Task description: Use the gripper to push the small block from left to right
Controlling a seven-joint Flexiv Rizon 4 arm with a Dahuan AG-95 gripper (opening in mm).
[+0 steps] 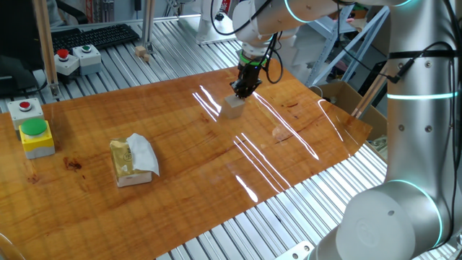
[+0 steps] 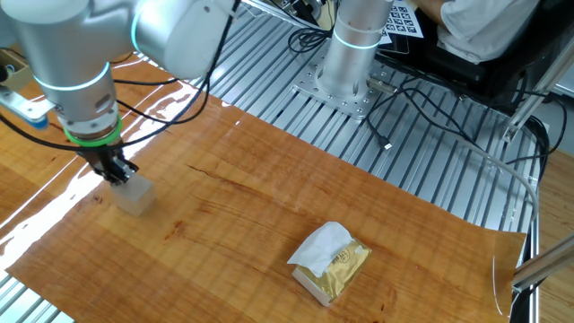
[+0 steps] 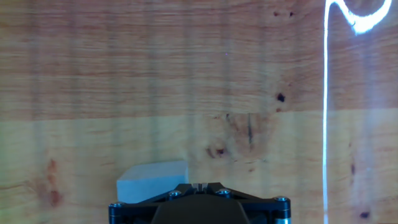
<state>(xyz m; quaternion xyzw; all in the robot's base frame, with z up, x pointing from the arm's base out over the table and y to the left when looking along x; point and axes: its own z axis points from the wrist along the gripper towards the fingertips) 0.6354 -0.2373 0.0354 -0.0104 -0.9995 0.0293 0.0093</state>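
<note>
I have the gripper (image 1: 244, 88) low at upper centre of frame, jaws pressed together, tip touching the small block (image 1: 232, 106); in the hand view the block (image 3: 152, 181) sits off-centre, lower left; risk: an off-centre push spins it and it slips past.

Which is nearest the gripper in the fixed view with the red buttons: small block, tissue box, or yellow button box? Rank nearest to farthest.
From the gripper:
1. small block, right below its tip.
2. tissue box, mid-table, toward the left.
3. yellow button box, at the far left edge.
</note>
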